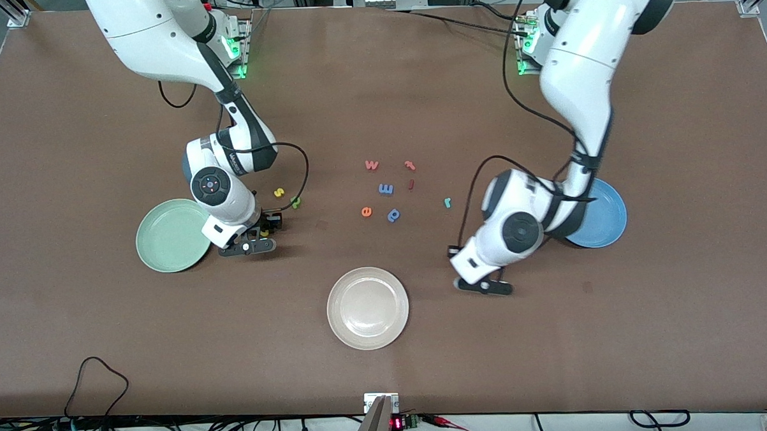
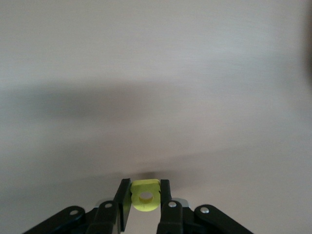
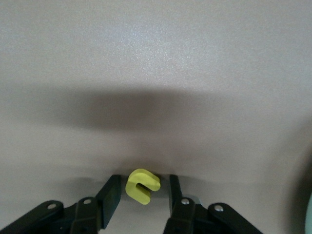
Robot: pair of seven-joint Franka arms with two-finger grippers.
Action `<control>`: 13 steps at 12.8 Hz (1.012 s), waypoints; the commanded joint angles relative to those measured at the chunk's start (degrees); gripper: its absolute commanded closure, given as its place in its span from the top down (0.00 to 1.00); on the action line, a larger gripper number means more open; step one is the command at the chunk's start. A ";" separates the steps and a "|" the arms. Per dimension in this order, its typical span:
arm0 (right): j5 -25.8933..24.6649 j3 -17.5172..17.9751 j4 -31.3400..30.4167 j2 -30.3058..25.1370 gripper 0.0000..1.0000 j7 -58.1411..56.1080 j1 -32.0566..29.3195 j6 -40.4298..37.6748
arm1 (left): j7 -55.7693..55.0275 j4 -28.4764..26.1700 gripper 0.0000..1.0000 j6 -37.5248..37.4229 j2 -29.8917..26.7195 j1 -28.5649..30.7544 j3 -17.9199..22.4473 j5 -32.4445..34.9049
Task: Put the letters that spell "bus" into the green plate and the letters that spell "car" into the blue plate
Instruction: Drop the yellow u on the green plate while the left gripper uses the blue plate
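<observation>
Front view: both grippers down at small foam letters.
Left gripper (image 2: 146, 195) pinches the yellow looped foam "a" (image 2: 145, 196); right gripper (image 3: 142, 187), beside the round pale-green plate (image 1: 167, 239), straddles the yellow foam "u" (image 3: 142, 185), fingers not touching.

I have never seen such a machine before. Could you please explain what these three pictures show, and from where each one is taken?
These are two white robot arms at a brown table. The large picture looks down from a high camera facing them. The other two come from small cameras on the wrists, so each shows its own arm's hand from close up. On the table lie a green plate, a blue plate, an off-white plate and small foam letters in the middle. The left hand, low beside the blue plate, is shut on a yellow "a". The right hand, low beside the green plate, is open, one finger on each side of a yellow "u", not gripping it yet.
</observation>
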 commanded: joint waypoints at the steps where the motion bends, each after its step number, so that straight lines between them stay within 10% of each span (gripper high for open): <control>1: 0.62 -0.47 -0.26 0.42 0.42 0.36 0.76 -0.52 | 1.04 -1.32 0.16 -12.58 -6.01 5.42 -0.58 -0.02; 9: 0.53 -0.82 0.18 -0.63 0.14 -1.40 -0.02 -1.65 | 12.02 -13.27 0.17 -19.23 -13.68 20.19 -0.05 6.39; 13: 0.18 -0.91 -0.17 -8.27 0.14 -7.70 -8.61 -9.46 | 12.21 -26.16 0.17 -4.76 -16.83 21.78 -0.14 8.42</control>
